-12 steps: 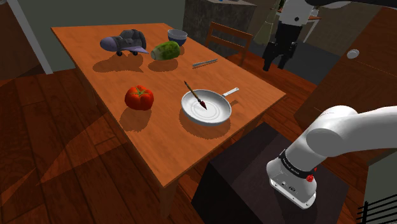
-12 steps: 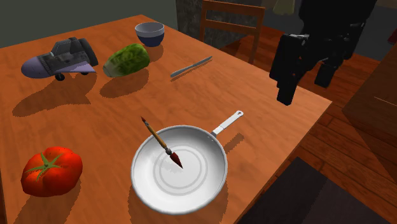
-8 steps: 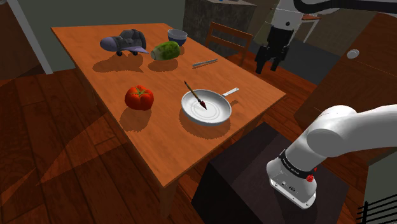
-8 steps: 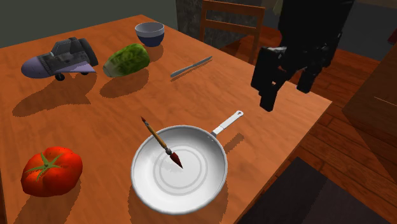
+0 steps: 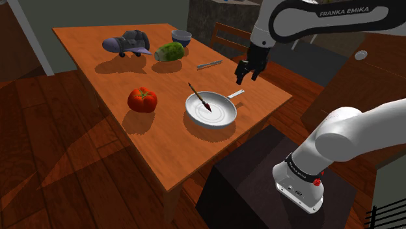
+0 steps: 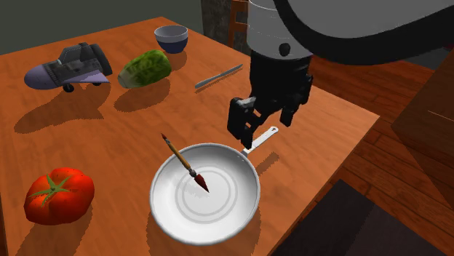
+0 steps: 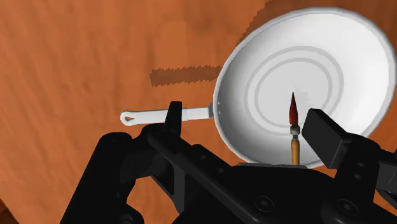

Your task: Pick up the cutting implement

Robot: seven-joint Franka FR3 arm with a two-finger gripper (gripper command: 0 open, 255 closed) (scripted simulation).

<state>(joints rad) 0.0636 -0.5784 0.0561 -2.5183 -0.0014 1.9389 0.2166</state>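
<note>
The cutting implement is a slim grey knife (image 5: 209, 64) (image 6: 218, 76) lying flat on the wooden table (image 5: 117, 71), to the right of the green vegetable. My black gripper (image 5: 244, 77) (image 6: 262, 127) (image 7: 251, 127) hangs open over the handle of a white frying pan (image 5: 221, 116) (image 6: 174, 211) (image 7: 254, 57), with nothing between its fingers. In the second exterior view the knife lies up and to the left of the gripper, well apart from it. A red-tipped paintbrush (image 5: 200, 97) (image 6: 183, 164) (image 7: 294, 127) rests in the pan.
A red tomato (image 5: 142, 99) (image 6: 58, 193), a grey toy plane (image 5: 127, 43) (image 6: 67, 67), a green lumpy vegetable (image 5: 170, 51) (image 6: 145, 68) and a small bowl (image 5: 181, 36) (image 6: 172, 36) stand on the table. A wooden chair (image 5: 233, 39) is behind its far edge.
The arm has swung in from beyond the table's edge and come down over the pan's handle. The fingers stay apart. Nothing on the table has moved.
</note>
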